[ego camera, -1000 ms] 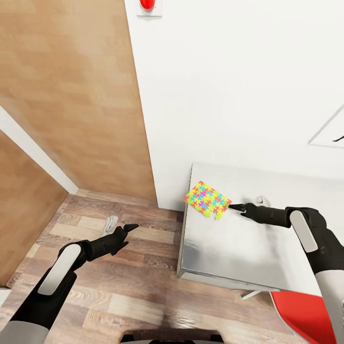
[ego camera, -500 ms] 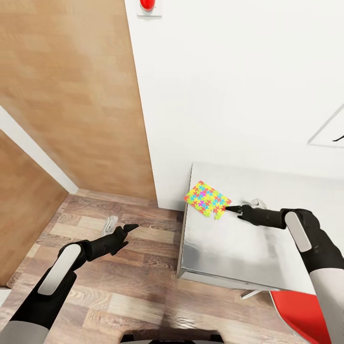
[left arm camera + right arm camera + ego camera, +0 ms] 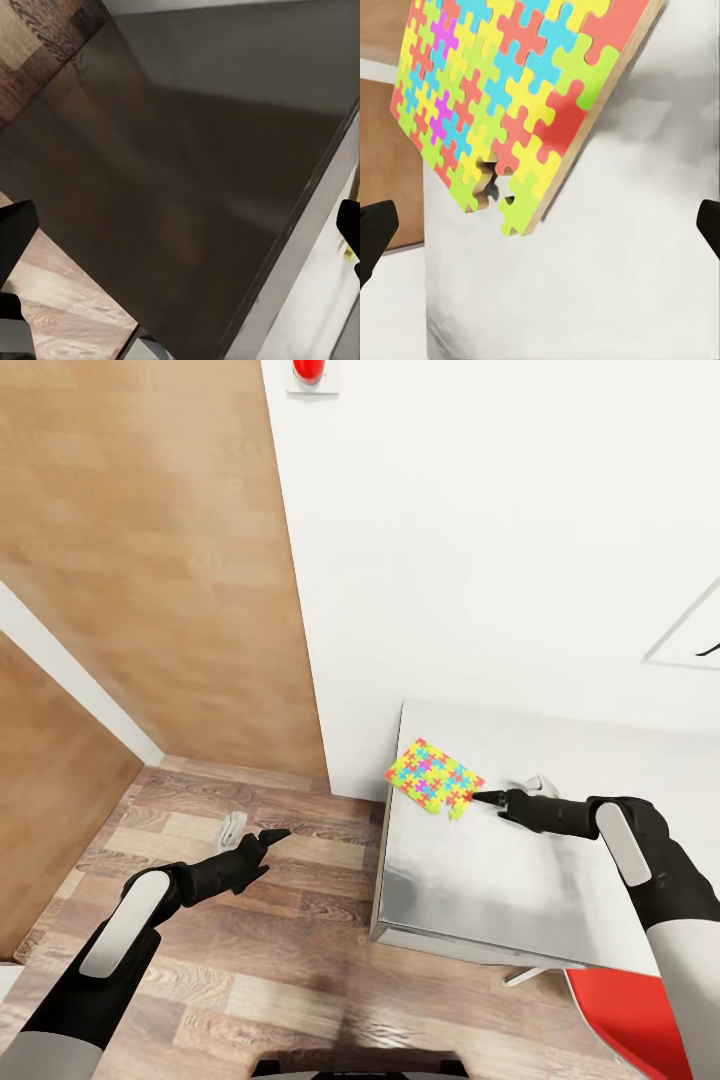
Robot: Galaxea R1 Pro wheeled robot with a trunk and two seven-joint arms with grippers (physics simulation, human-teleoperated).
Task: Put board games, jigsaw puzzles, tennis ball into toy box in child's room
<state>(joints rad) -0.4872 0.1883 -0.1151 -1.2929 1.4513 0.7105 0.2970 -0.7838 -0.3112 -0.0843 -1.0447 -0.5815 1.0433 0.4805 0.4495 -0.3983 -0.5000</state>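
Note:
One jigsaw puzzle (image 3: 433, 777), a flat square of bright interlocking pieces, lies at the left end of the light grey table (image 3: 500, 880), close to the wall. In the right wrist view the jigsaw puzzle (image 3: 510, 97) shows a small gap near one corner. My right gripper (image 3: 488, 796) hovers low over the table just right of the puzzle, open, its fingertips (image 3: 375, 229) far apart and holding nothing. My left gripper (image 3: 268, 840) hangs open over the wood floor, left of the table. The toy box, board games and tennis ball are out of view.
A white wall rises behind the table, with a wood-panelled wall (image 3: 150, 560) to its left. A red chair (image 3: 640, 1020) stands at the table's near right. A picture frame's corner (image 3: 690, 640) is on the wall. The left wrist view faces the table's dark side (image 3: 195, 187).
My right gripper has crept a little leftward to the puzzle's edge, then stopped. The left arm and the puzzle have stayed put.

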